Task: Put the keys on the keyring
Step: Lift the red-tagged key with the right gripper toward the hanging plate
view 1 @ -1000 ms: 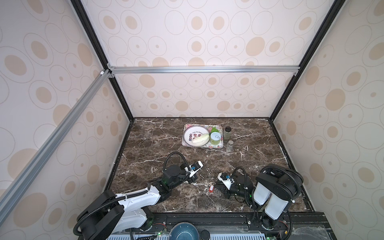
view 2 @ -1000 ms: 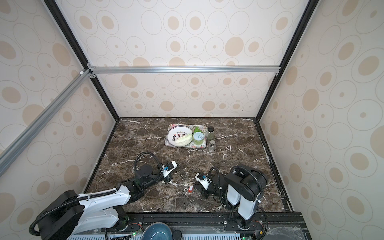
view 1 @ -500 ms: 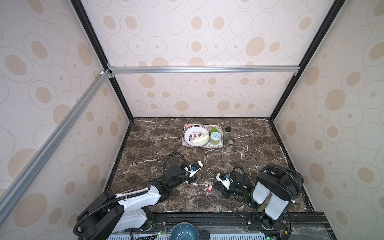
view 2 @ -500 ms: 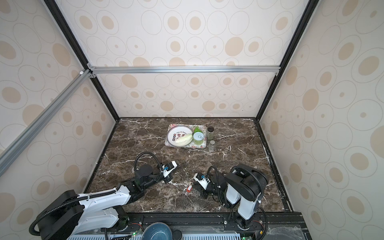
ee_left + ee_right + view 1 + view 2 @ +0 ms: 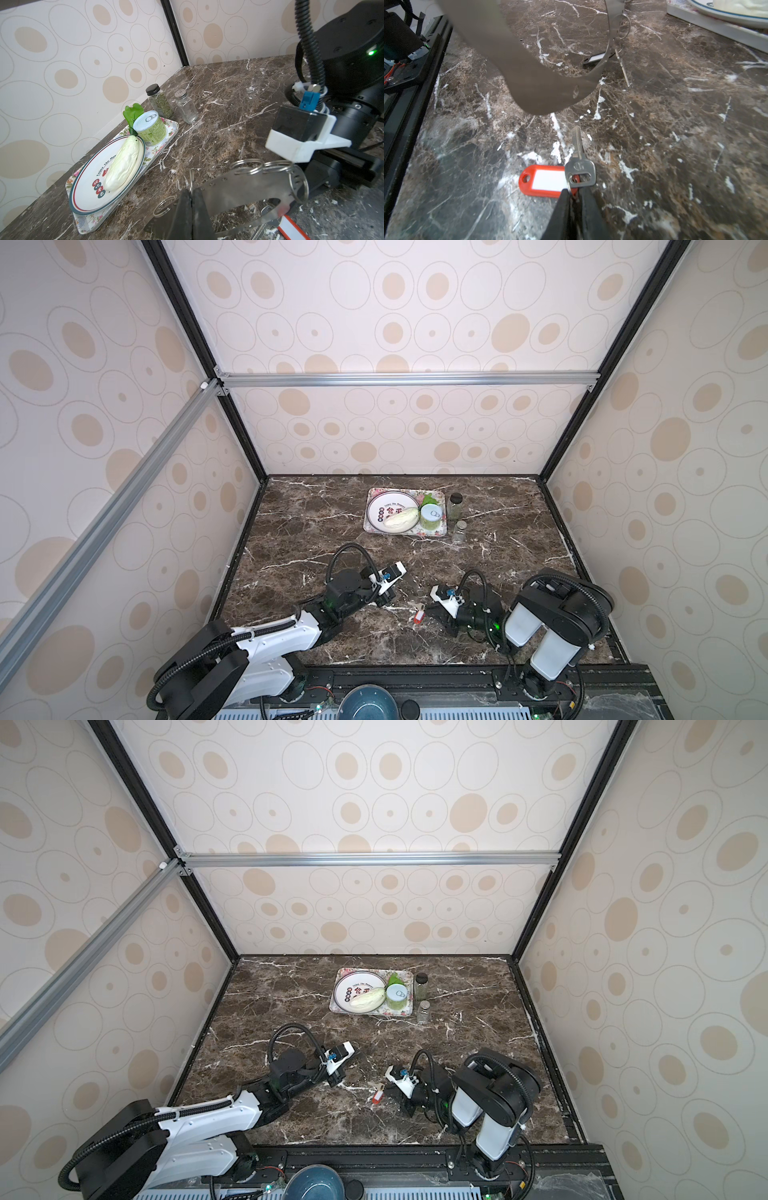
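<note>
Keyring (image 5: 239, 187): thin flat grey metal plate, oval, with a large oval cut-out and small holes drilled along the rim. Several wire split rings (image 5: 247, 166) hang from those holes. It is held up off the table (image 5: 675, 124), tilted. The left end effector (image 5: 191, 199) has its black fingers pressed together on the keyring's rim.

Red-tagged key (image 5: 580, 168): silver blade and rounded head. Its glossy red-orange plastic tag (image 5: 546, 180) has a white insert. It lies on the table just below the keyring's blurred near end, and shows in both top views as a small red fleck (image 5: 419, 616) (image 5: 377, 1097). The right end effector (image 5: 573, 199) has its fingertips drawn together on the small split ring at the key's head.

Black-tagged key (image 5: 593, 58): the white label faces up. It hangs from a split ring on the keyring's far rim.

The table is dark brown marble with white veins.

Well apart from the keyring, toward the back wall:
- floral rectangular tray (image 5: 166, 139)
- round white plate (image 5: 87, 187) carrying a pale cabbage (image 5: 122, 164)
- green tin can (image 5: 151, 128)
- two square glass jars (image 5: 161, 101) (image 5: 186, 108) standing beside the tray
</note>
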